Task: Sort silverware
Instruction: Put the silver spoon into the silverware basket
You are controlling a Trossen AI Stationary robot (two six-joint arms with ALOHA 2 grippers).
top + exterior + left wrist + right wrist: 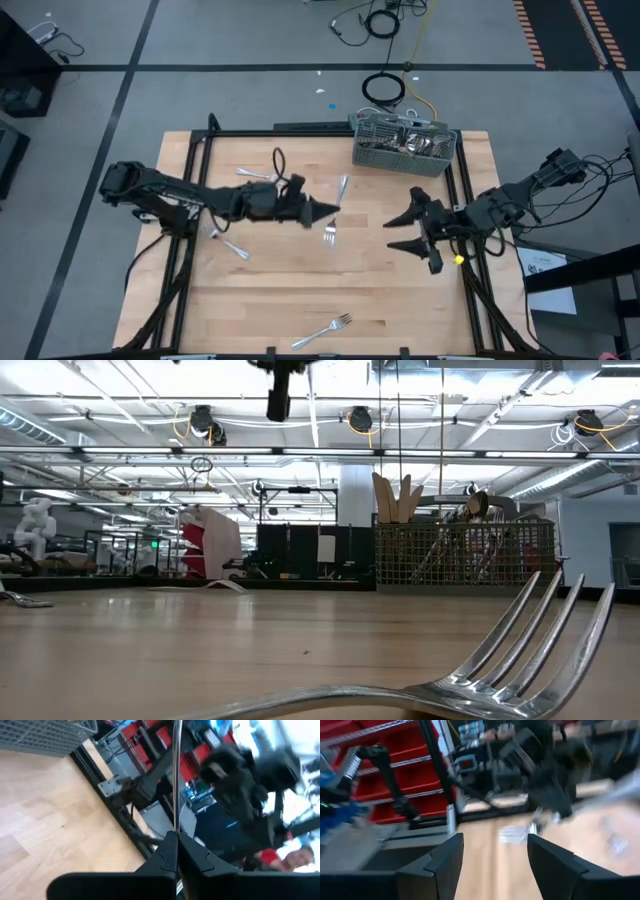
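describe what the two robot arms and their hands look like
Both arms are dark, nearly black, jointed links with black cables looped alongside. The left hand tapers to a narrow point; the right hand ends in two wedge-shaped black fingers. A small yellow mark sits by the right arm's wrist.

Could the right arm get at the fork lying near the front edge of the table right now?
Probably yes. The right claw is open and empty, and the fork lies alone on bare wood with nothing between them. The left claw is shut on another utensil, clear of that path.
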